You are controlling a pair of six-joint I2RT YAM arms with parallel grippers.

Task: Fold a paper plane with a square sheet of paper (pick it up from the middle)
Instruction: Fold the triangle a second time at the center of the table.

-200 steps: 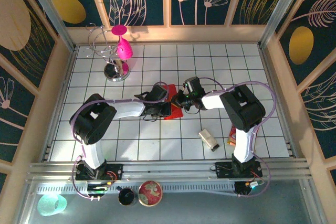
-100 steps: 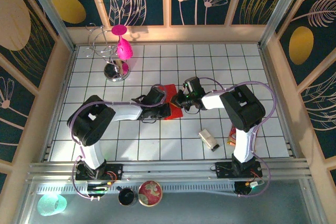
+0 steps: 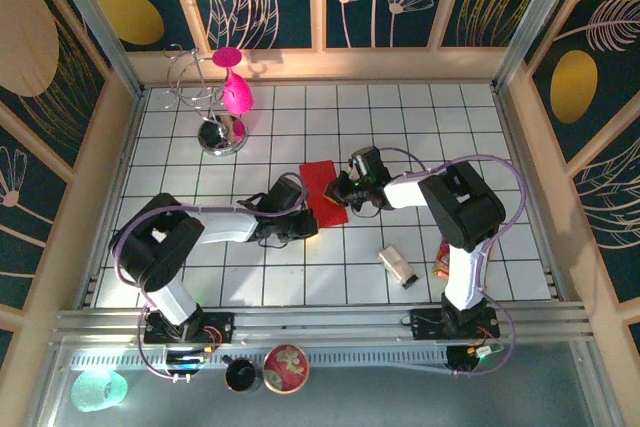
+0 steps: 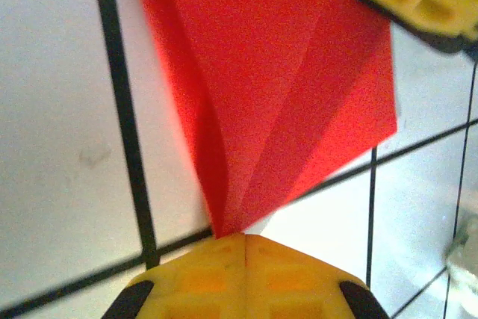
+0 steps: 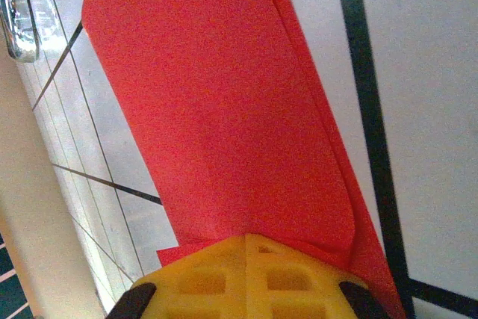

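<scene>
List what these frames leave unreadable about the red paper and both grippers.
Left wrist view: red paper cut off by the top edge; one corner meets the shut left gripper, pinched or only touching unclear.
Right wrist view: the paper's near edge hidden under the shut right gripper.
Top view: creases too small to read.

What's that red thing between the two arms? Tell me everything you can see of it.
The red paper is thin, matte and plain, folded into a long creased strip with wide ends. It lies on the white tiled table. The shut left fingers meet one corner; the shut right fingers rest on it from the other side.
</scene>
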